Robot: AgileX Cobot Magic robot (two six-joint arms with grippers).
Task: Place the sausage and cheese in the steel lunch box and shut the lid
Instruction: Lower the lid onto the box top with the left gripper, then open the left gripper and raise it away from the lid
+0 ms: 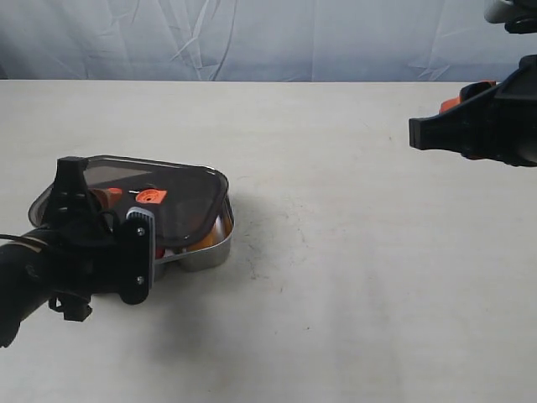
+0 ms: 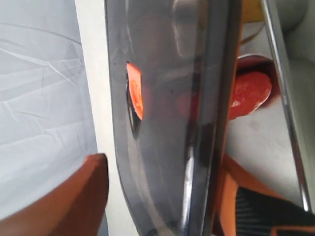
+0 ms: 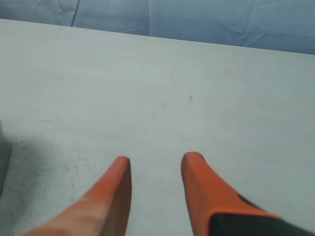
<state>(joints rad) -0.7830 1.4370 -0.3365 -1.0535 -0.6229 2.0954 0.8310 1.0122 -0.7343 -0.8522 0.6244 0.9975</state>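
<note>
— Claws first: how does the left claw [image 1: 105, 208] stand?
— Released. It sits low at the left of the tabletop [image 1: 352, 277], its fingers [image 2: 83, 196] spread to either side of the lid [image 1: 180, 195]. In the left wrist view a strip of tabletop shows between one finger and the lid's edge. How close the other finger comes to the lid's underside I cannot tell.
— And the lid itself?
— Dark and see-through, it lies over the lunch box [image 1: 205, 256], tilted rather than flush. Along the near side a gap shows between lid and steel rim. Its orange tab [image 1: 151, 196] is on the upper face.
— The food?
— Both are in the box, under the lid. The sausage [image 2: 251, 91] shows red through the gap in the left wrist view. The cheese [image 2: 252, 9] is a yellow bit beyond it, mostly cut off by the picture's edge. Which compartment each lies in I cannot tell.
— Further right?
— Tabletop, then the right claw [image 3: 155, 160], well apart from the box and held above the surface at the far right. Its fingers are parted, with only tabletop seen between them.
</note>
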